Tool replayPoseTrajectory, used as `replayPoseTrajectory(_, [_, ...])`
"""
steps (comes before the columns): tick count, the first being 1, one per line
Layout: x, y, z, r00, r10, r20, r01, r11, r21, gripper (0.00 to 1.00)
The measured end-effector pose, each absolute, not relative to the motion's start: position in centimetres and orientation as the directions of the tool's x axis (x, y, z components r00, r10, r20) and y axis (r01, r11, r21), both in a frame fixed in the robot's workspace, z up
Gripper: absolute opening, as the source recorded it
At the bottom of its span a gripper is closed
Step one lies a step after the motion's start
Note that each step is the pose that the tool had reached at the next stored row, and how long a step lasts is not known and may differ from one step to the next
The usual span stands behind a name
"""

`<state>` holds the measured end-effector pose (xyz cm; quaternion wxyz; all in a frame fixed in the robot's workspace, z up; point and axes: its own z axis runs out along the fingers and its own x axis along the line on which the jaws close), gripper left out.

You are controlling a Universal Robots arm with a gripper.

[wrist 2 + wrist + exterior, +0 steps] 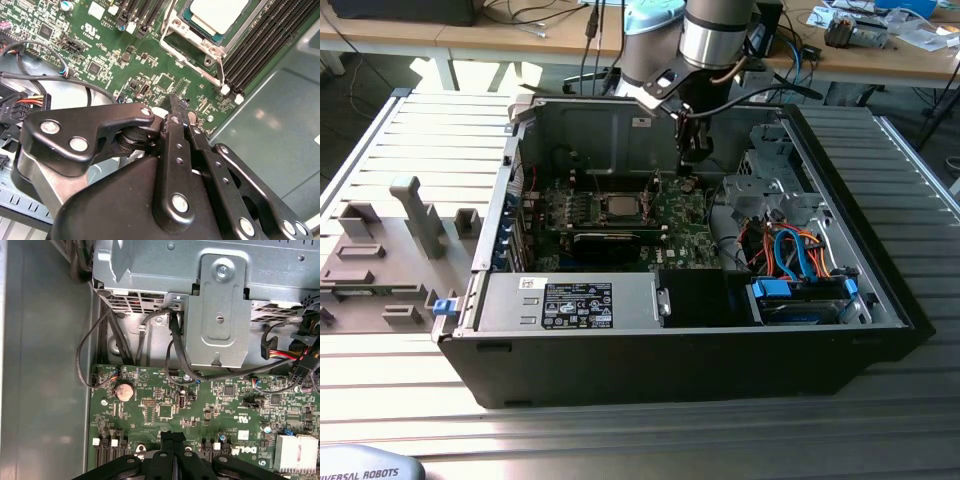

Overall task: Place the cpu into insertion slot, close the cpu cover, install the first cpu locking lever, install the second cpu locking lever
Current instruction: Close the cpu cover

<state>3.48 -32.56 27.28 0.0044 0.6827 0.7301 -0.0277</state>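
The cpu [620,207] lies silver side up in the insertion slot [601,207] on the green board inside the open computer case. In the second wrist view the cpu [220,12] rests in the slot's metal rim [173,26], and the silvery cpu cover frame [186,56] runs along its edge; I cannot tell whether the cover lies flat. A thin lever rod [220,70] sticks out beside the slot. My gripper [690,165] hangs over the board toward the exterior view's right of the slot. Its fingers [179,107] are pressed together with nothing between them, as the gripper [172,437] also shows in the first wrist view.
A grey metal drive cage [220,315] with black cables stands beyond the board's edge. Orange and blue cables [800,250] fill the case's right part, and a power supply [570,300] sits at the front. Memory slots [255,50] flank the socket. Grey fixtures [380,250] stand outside the case.
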Motion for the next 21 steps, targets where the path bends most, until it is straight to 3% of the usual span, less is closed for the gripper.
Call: replayPoseTrajectory(21, [2.81,-32.57,26.46,-0.068,0.997,-0.044,0.997,0.066,-0.034,0.11])
